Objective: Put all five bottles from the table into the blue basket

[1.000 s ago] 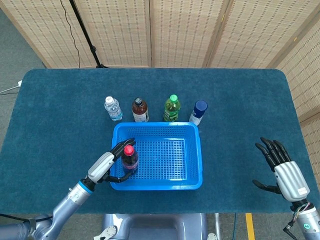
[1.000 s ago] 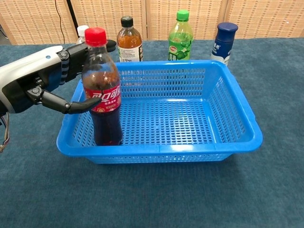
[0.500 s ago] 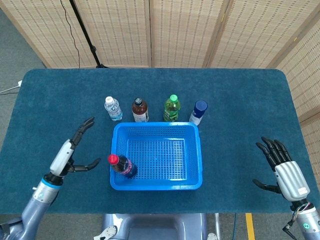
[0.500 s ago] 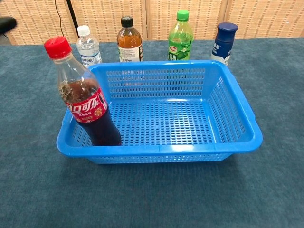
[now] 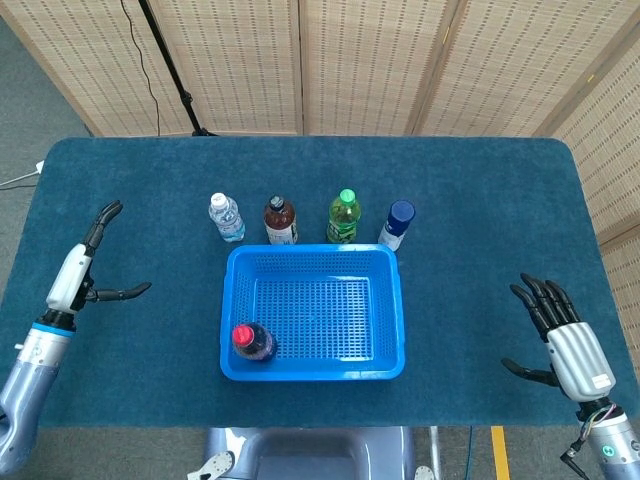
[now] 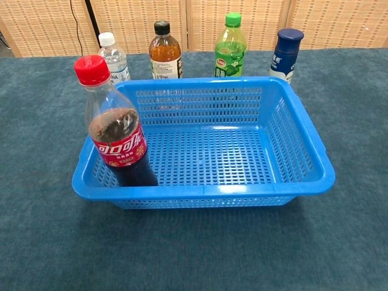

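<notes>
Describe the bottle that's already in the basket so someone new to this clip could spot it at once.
Find the blue basket in the middle of the table. In its front-left corner stands the cola bottle, leaning a little to the left. It alone has a red cap and red label, and the other four bottles stand in a row on the table behind the basket.

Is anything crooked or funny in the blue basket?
Yes. The cola bottle in the near left corner of the blue basket leans toward the left wall instead of standing straight. No hand holds it. Nothing looks spilled.
</notes>
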You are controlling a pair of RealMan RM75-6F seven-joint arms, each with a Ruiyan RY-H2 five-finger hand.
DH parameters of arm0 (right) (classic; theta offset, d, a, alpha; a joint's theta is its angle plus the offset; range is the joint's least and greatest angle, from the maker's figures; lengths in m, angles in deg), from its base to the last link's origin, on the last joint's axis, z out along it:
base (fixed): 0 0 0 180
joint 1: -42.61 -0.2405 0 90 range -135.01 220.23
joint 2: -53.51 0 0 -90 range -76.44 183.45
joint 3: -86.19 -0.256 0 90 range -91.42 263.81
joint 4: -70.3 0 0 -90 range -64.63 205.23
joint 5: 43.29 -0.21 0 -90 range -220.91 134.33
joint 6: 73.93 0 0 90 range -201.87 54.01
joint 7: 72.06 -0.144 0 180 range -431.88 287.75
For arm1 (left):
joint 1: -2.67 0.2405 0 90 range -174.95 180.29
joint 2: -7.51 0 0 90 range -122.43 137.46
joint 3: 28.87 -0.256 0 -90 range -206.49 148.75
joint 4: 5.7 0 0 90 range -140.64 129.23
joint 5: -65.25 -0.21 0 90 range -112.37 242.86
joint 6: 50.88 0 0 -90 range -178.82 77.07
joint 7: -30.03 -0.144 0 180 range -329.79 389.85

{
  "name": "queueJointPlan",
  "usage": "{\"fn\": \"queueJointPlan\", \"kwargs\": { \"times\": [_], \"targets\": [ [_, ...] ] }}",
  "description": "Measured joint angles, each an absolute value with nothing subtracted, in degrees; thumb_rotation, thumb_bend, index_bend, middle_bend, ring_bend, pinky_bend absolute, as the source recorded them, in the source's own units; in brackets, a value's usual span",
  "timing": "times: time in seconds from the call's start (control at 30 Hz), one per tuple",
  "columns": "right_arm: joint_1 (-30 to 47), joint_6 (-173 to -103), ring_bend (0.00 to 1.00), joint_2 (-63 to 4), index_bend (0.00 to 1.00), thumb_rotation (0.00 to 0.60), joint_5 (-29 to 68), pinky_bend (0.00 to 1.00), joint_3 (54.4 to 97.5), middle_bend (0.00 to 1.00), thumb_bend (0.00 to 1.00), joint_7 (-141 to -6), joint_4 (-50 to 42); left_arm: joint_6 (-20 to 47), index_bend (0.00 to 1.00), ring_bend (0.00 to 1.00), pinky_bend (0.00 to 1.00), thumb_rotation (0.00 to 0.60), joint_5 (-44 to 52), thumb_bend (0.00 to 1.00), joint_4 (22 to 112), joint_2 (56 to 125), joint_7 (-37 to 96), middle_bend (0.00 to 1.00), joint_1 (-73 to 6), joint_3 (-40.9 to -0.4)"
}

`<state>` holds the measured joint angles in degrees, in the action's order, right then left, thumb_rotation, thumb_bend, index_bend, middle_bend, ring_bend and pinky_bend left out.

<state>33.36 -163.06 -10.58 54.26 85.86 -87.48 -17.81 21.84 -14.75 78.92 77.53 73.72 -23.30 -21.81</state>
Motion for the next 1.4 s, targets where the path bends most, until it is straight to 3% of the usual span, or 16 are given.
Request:
{"fn": "queueJointPlan", "kwargs": {
  "times": [0.4,1.4],
  "targets": [
    [32.6,-160.7,0.00,-11.3,0.00,0.600,53.1,0.00,85.8,0.00,0.00,-87.6,-17.4,3.5,0.00,0.00,0.00,0.591,-3.3,0.10,72.9,79.5,63.7,0.00,-31.2,-17.6],
    [29.8,-152.9,0.00,-12.6,0.00,0.600,47.5,0.00,84.6,0.00,0.00,-89.8,-13.8,-12.1,0.00,0.00,0.00,0.595,3.4,0.10,45.5,103.0,62.0,0.00,-44.3,-9.7]
  ]
}}
